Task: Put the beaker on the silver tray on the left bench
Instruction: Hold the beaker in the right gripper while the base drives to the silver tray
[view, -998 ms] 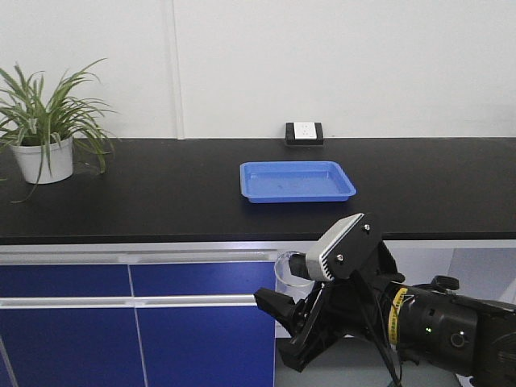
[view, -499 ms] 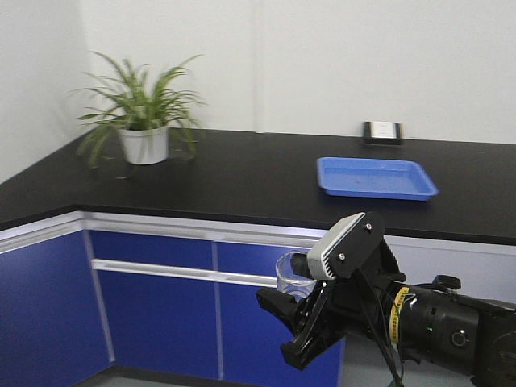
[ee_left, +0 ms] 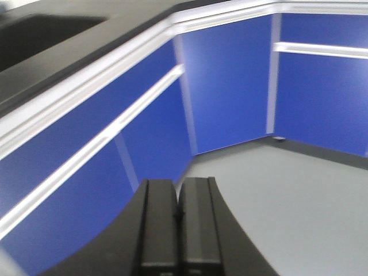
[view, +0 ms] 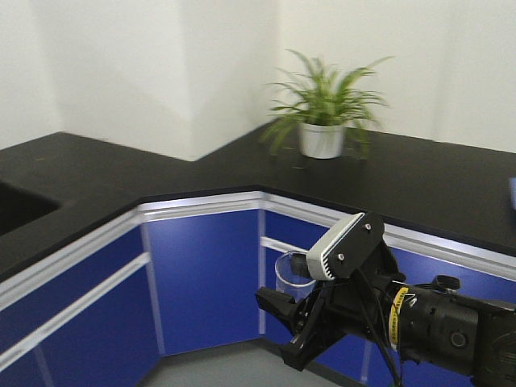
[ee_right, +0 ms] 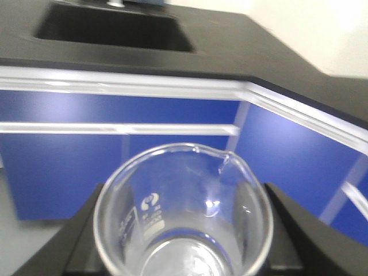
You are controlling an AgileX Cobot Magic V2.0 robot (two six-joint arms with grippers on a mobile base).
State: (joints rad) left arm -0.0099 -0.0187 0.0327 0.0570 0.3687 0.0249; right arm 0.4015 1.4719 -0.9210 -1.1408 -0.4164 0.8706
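The beaker is one clear, colourless glass cylinder with a thin rolled rim, a small pouring spout and white printed marks on its wall. It is upright and off any surface, held in the air in front of the blue cabinet fronts, above worktop level at the near right of the scene. The right gripper has its two black fingers against opposite sides of the glass, one left and one right. The left gripper is empty, its two flat black fingers pressed together with no gap.

The left bench has a flat matte black worktop with a white edge strip; it meets a second black worktop at the far corner. One rectangular sink recess is set into it. One potted plant, with long green leaves in a pale round pot, stands on the far worktop. The floor is smooth grey.
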